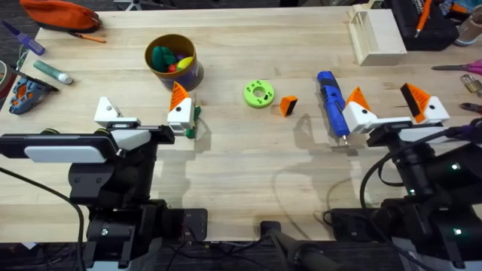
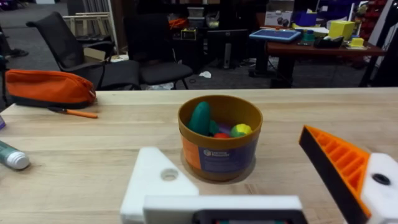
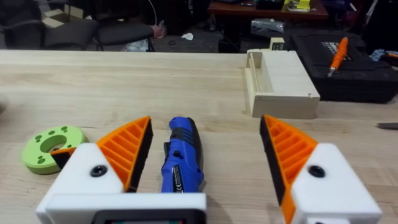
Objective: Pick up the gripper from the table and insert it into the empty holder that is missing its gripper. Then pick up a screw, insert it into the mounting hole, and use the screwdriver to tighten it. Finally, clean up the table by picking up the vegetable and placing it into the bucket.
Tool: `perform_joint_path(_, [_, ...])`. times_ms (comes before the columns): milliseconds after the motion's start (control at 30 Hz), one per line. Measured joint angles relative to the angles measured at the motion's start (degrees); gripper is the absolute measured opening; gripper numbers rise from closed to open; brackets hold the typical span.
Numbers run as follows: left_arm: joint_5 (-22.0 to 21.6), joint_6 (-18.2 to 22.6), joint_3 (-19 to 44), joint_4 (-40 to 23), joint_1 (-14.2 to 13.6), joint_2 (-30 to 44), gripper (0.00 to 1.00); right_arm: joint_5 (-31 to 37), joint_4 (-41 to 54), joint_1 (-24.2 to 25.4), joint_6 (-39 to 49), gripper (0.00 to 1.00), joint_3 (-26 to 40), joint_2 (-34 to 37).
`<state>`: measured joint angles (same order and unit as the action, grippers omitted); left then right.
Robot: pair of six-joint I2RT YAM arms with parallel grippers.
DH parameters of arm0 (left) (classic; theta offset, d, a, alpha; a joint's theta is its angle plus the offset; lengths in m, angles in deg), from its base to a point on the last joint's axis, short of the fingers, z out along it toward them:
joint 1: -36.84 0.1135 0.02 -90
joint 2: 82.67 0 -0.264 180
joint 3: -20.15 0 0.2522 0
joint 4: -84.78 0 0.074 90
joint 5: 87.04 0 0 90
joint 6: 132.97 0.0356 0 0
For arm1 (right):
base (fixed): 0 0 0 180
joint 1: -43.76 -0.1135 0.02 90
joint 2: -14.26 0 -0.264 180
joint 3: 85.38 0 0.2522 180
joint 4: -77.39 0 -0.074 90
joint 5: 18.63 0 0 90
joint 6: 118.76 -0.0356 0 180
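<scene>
Orange ribbed wedges on white brackets form the jaws of the right gripper (image 1: 388, 108), which stand wide apart and hold nothing; the blue screwdriver (image 1: 330, 102) lies on the tabletop (image 1: 248, 162) just inside the jaw nearer the middle, its thin tip toward the arm's base. From the right wrist view the screwdriver (image 3: 181, 163) sits beside that orange pad, apart from the other one.

On the left gripper (image 1: 147, 113), the jaws are also spread wide and empty. One side carries an orange wedge, while the other is a bare white holder (image 1: 108, 111) with a visible mounting hole and no wedge; the left wrist view shows the holder (image 2: 160, 182) in the foreground.

Between the two arms, the loose orange gripper (image 1: 288, 106) with its black face rests on the wood, just beside a lime-green ring disc (image 1: 258, 93). A small dark green vegetable (image 1: 193, 120) lies next to the left arm's wedge-bearing jaw. Beyond it stands the bucket (image 1: 172, 62), upright, with colourful toy pieces inside.

Farther out, an orange pencil case (image 1: 60, 15) lies at the far left corner and a pale wooden box (image 1: 376, 34) at the far right.
</scene>
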<state>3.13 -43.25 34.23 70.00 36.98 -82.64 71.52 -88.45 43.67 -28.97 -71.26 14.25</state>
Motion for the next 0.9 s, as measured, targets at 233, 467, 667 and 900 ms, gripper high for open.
perform_joint_path(233, [0.00,0.00,0.00,0.00,0.00,0.00,0.985,0.00,0.07,0.00,0.00,0.993,0.02,0.02])
perform_joint_path(467, [0.00,0.02,0.07,2.49,0.00,0.02,0.985,0.00,-5.22,0.00,-0.02,0.994,0.02,0.02])
perform_joint_path(667, [-0.13,0.22,5.24,2.47,0.00,0.02,0.985,0.00,-6.76,0.00,-0.02,0.994,4.78,0.02])
perform_joint_path(900, [-1.21,0.73,34.45,-16.30,0.00,19.52,0.985,-0.01,13.75,0.00,-0.01,0.994,34.70,16.47])
